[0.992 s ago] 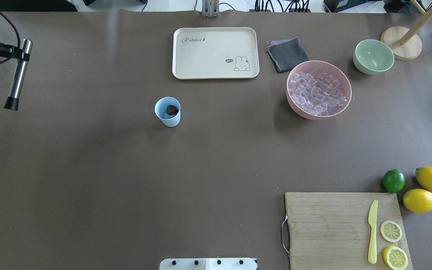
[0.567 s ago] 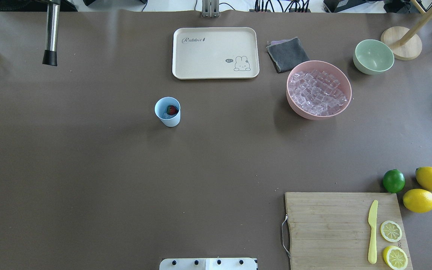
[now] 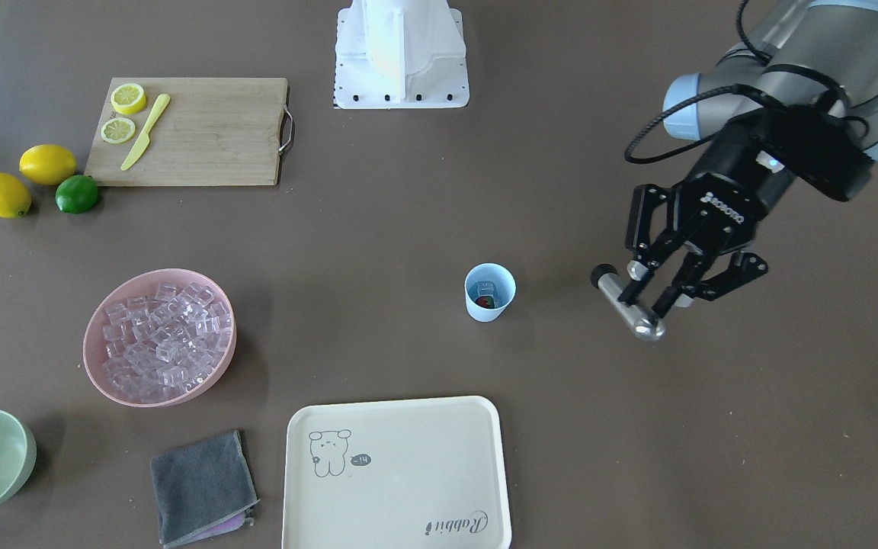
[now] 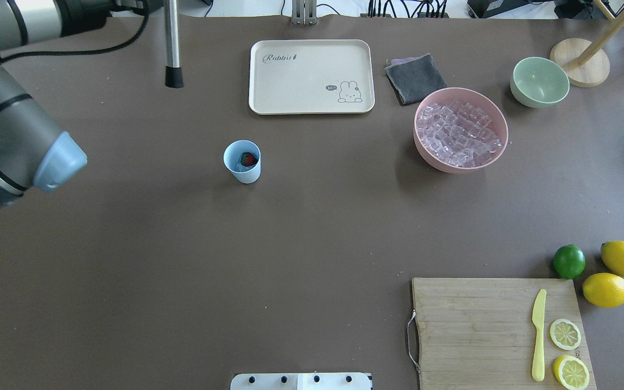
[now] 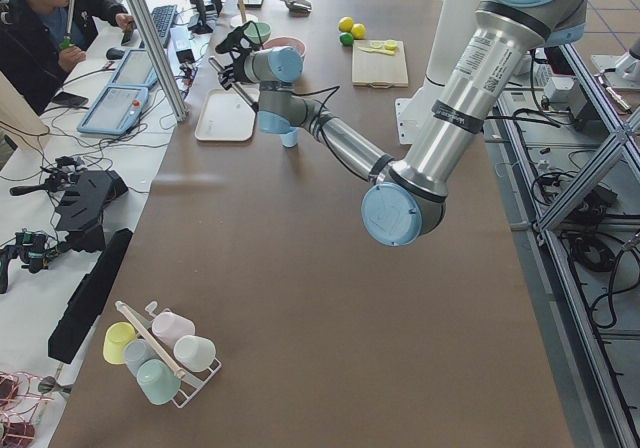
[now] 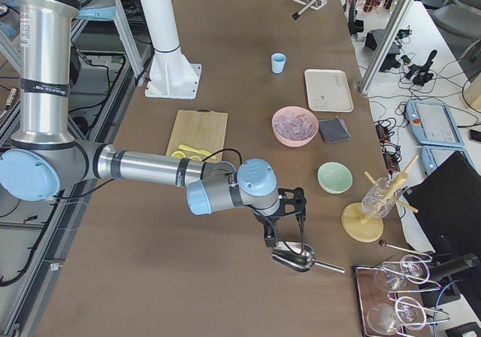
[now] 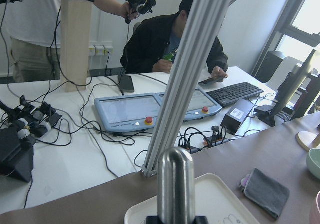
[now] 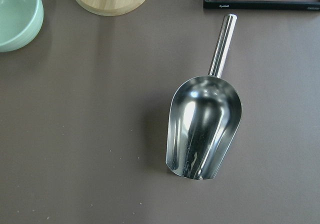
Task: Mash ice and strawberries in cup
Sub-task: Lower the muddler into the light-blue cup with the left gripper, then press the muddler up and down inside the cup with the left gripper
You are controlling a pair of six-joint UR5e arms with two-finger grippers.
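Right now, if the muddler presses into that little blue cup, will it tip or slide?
Probably tippy: the cup tapers to a narrow base and nothing steadies it. Likely light, holding just some ice and one strawberry. It may skid on the smooth table.

You've got bright, even, diffuse light from above. Shadows are soft: see the left of the pink bowl and the cup in the overhead view. The table reads matte with no hotspots. The scoop shows mirror glare in the right wrist view. In the left wrist view the close metal rod is slightly soft and the window is blown out. Side views lean at the edges.
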